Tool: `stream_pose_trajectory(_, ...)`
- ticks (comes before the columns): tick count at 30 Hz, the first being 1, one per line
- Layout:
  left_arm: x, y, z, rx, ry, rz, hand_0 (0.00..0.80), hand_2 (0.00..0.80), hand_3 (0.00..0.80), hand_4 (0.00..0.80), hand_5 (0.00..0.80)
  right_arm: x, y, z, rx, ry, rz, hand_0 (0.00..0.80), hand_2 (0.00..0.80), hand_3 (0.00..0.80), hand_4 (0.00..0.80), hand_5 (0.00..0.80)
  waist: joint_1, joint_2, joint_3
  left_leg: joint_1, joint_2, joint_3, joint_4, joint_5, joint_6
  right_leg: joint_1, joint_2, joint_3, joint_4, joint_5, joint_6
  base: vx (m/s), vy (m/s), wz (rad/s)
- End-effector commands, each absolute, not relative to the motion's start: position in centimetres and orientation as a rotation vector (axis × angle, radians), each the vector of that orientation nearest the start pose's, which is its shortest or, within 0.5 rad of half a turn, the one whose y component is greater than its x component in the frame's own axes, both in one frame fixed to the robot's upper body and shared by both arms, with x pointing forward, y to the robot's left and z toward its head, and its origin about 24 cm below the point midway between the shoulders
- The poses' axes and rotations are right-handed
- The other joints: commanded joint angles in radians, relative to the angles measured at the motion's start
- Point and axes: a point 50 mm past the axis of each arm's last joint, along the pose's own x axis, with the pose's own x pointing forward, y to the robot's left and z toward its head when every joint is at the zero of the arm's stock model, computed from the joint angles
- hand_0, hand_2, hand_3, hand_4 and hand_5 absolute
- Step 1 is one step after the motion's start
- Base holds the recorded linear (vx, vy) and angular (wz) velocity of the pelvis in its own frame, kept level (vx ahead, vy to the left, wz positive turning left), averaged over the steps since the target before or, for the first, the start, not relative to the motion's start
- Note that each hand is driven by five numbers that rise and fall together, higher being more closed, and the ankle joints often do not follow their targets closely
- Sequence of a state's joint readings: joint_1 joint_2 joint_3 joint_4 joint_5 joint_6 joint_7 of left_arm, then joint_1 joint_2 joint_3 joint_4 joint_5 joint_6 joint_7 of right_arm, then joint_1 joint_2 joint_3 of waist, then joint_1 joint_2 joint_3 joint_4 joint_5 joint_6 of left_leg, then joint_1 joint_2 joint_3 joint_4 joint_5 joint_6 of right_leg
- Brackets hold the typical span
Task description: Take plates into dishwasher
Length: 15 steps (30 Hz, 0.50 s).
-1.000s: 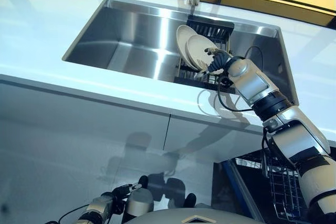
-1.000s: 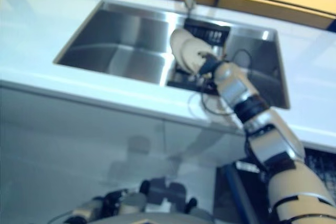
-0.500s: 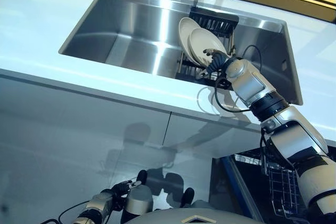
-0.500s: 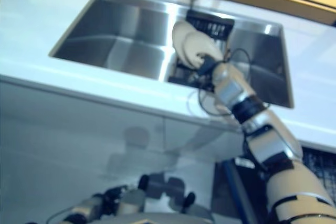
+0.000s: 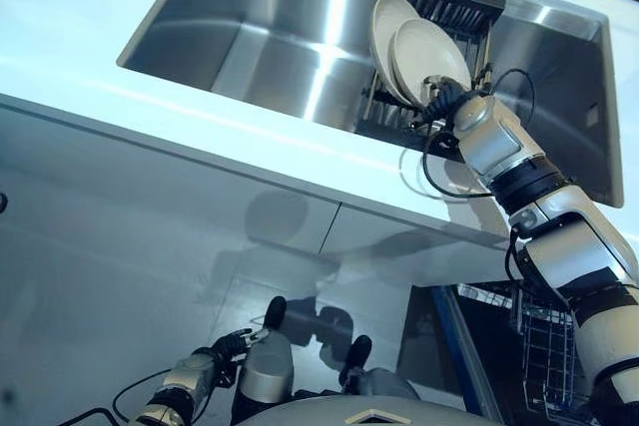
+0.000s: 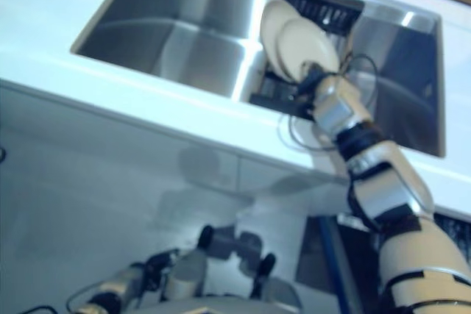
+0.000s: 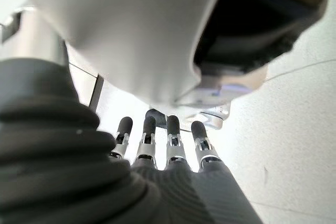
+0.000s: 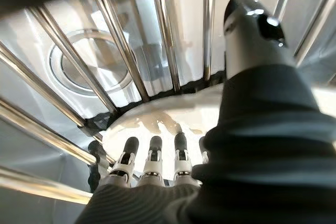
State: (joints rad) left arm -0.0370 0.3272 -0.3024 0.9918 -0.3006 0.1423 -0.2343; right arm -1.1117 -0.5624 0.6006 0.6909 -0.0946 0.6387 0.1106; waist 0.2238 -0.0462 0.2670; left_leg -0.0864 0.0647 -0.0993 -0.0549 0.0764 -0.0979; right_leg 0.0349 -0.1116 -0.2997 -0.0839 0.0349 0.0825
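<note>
The plates (image 5: 414,52) stand on edge in a dark rack (image 5: 439,17) inside the steel sink (image 5: 270,27), the nearer plate (image 8: 173,116) under the right hand (image 5: 446,99), whose fingers (image 8: 152,156) lie straight against its face with the thumb held apart, not yet closed on it. A good lift needs the thumb behind the rim, then a straight pull clear of the wires. The right arm reaches over the table (image 5: 150,117); the left hand (image 7: 173,150) hangs low, relaxed

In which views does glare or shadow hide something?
Left eye view: a bright streak of glare runs down the sink steel; right wrist view: the rack wires glint, and the right hand casts finger shadows on the plate.
</note>
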Motion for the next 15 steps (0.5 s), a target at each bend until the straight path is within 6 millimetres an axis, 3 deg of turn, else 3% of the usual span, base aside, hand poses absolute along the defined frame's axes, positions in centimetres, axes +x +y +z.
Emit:
stream_pose_trajectory(1,13.9,21.8,-14.2,0.089,1.146,-0.222,0.000,0.000,0.000,0.000,0.000,40.8,-21.7,24.8,-1.029,0.233,-0.207,0.000,0.000,0.000,0.000,0.000,0.028,-0.006,-0.009,-0.020,0.012,0.047,-0.011,0.004,0.018,-0.024,-0.081,0.015,0.089,-0.006,0.046,0.000,0.000,0.00)
stream_pose_trajectory(12,15.0,21.2,-13.7,0.066,1.107,-0.233,0.000,0.000,0.000,0.000,0.000,40.6,-23.7,25.9,-1.063,0.265,-0.252,0.000,0.000,0.000,0.000,0.000,0.023,0.016,0.021,-0.036,0.009,0.052,-0.011,0.005,0.024,-0.060,-0.088,0.015,0.107,-0.005,0.043,-0.011,0.016,0.02)
stream_pose_trajectory(14,15.2,21.1,-13.6,0.059,1.099,-0.231,0.000,0.000,0.000,0.000,0.000,40.6,-23.8,26.3,-1.087,0.249,-0.272,0.201,0.201,0.201,0.201,0.201,0.022,0.020,0.027,-0.042,0.009,0.054,-0.011,0.006,0.024,-0.068,-0.087,0.016,0.107,-0.004,0.042,-0.061,0.022,0.00)
stream_pose_trajectory(15,15.4,21.2,-13.5,0.055,1.093,-0.231,0.000,0.000,0.000,0.000,0.000,40.6,-23.8,26.8,-1.120,0.227,-0.295,0.480,0.480,0.480,0.480,0.480,0.021,0.022,0.032,-0.047,0.009,0.056,-0.011,0.007,0.025,-0.074,-0.087,0.017,0.107,-0.003,0.041,-0.077,0.016,0.00)
